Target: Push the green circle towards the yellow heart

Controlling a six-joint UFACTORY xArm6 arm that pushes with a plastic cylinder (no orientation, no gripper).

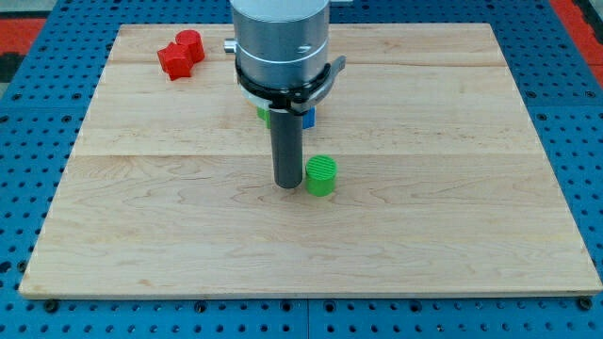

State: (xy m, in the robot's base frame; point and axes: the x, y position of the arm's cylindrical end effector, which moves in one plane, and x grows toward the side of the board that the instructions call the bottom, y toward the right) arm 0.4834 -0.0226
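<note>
The green circle (320, 175) is a short green cylinder standing near the middle of the wooden board (452, 217). My tip (286, 185) rests on the board just to the view's left of the green circle, touching it or nearly so. No yellow heart shows in this view. The arm's grey body (281, 42) hangs over the board's upper middle and hides what lies under it.
Two red blocks (179, 54) sit together at the board's upper left. A second green block (264, 116) and a blue block (308, 119) peek out from under the arm's body, shapes mostly hidden. A blue pegboard (38, 141) surrounds the board.
</note>
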